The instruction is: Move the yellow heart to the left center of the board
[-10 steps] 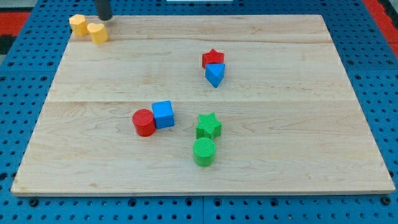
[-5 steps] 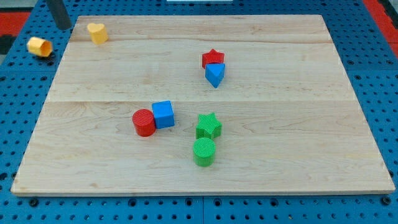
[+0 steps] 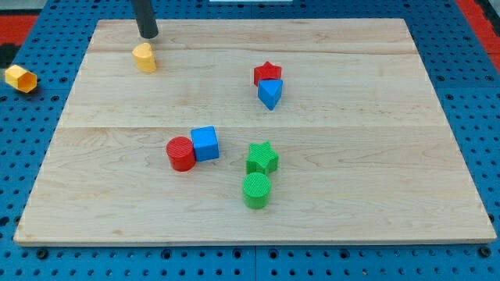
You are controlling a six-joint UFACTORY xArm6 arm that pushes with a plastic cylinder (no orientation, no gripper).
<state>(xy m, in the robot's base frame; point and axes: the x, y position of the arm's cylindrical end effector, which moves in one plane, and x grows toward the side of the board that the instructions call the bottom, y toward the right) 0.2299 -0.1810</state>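
Note:
The yellow heart (image 3: 144, 58) lies on the wooden board (image 3: 328, 195) near the view's top left. My tip (image 3: 148, 35) stands just above the heart toward the view's top, very close to it. A second yellow block (image 3: 20, 78), hexagonal, lies off the board on the blue pegboard at the view's far left.
A red star (image 3: 267, 73) touches a blue triangle (image 3: 270, 94) right of centre. A red cylinder (image 3: 180, 154) touches a blue cube (image 3: 205, 143) at centre left. A green star (image 3: 262, 158) sits above a green cylinder (image 3: 256, 190).
The yellow hexagonal block was pushed off the board and has slid further left. My tip swung left, then back right to above the heart. The heart moved right and slightly down.

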